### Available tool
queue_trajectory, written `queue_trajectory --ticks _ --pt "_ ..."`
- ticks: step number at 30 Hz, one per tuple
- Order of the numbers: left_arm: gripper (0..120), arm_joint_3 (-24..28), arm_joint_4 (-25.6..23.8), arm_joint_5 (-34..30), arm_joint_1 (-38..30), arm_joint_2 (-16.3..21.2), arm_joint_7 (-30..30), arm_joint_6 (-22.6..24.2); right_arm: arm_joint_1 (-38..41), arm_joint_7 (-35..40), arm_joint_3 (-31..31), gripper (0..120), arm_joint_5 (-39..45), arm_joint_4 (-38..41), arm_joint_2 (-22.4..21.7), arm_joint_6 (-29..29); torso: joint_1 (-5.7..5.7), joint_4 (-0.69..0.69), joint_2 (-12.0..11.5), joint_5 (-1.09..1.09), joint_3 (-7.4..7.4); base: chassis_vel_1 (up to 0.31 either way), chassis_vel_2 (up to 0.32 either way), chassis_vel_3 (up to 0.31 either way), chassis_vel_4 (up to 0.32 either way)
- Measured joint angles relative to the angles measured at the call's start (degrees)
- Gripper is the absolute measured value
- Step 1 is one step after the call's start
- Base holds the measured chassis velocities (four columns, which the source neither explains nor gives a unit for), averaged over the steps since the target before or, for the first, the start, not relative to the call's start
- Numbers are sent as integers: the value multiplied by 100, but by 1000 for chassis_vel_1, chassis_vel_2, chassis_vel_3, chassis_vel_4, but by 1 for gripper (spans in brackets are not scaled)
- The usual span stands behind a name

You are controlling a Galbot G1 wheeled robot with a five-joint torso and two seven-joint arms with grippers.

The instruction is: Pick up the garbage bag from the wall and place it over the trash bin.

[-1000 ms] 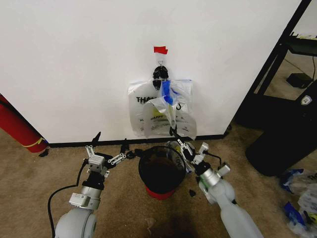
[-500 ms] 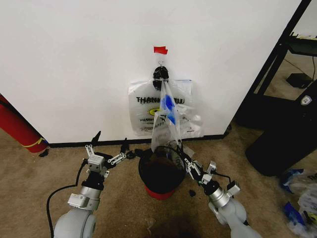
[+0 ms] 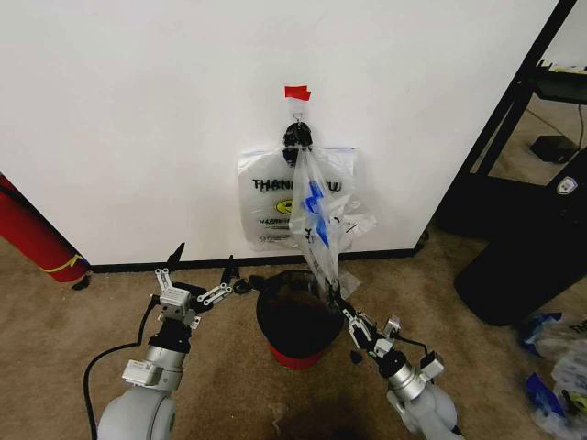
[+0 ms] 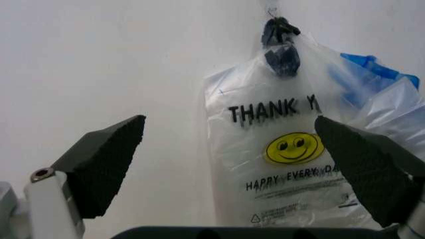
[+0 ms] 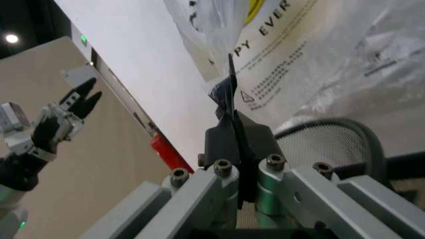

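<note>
The garbage bag (image 3: 316,215), thin clear plastic with blue patches, still hangs by its top from the hook (image 3: 296,119) on the white wall (image 3: 138,110). It stretches down and out to my right gripper (image 3: 351,321), which is shut on its lower end beside the far right rim of the trash bin (image 3: 298,316). In the right wrist view the right gripper (image 5: 230,94) pinches a fold of plastic above the bin's mesh rim (image 5: 325,144). My left gripper (image 3: 197,289) stands open left of the bin, and in its wrist view the left gripper (image 4: 229,124) faces the wall.
A second smiley bag (image 3: 266,206) with black knotted handles hangs flat behind on the same hook, below red tape (image 3: 296,93). A red cylinder (image 3: 37,238) leans at the left. A black cabinet (image 3: 523,229) and loose bags (image 3: 555,367) lie at the right.
My right gripper has drawn back from the wall and lower, pulling the bag's lower end out so it hangs stretched over the bin's far rim. The left arm has not moved.
</note>
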Motion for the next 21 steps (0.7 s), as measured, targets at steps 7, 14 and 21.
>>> queue_trajectory --ticks 7,14,21 --pt "100 1 16 -3 -4 22 -3 -10 -26 -52 52 0 -33 -144 54 80 0 0 0 0 0 0 0 0 0" --pt "100 1 25 -5 -20 34 -5 -10 9 -36 83 0 -30 -189 64 149 0 -1 -1 0 0 0 0 0 0" --pt "100 10 60 -3 -47 44 -6 -8 234 221 17 0 79 56 70 253 0 0 -1 0 1 0 0 0 0"
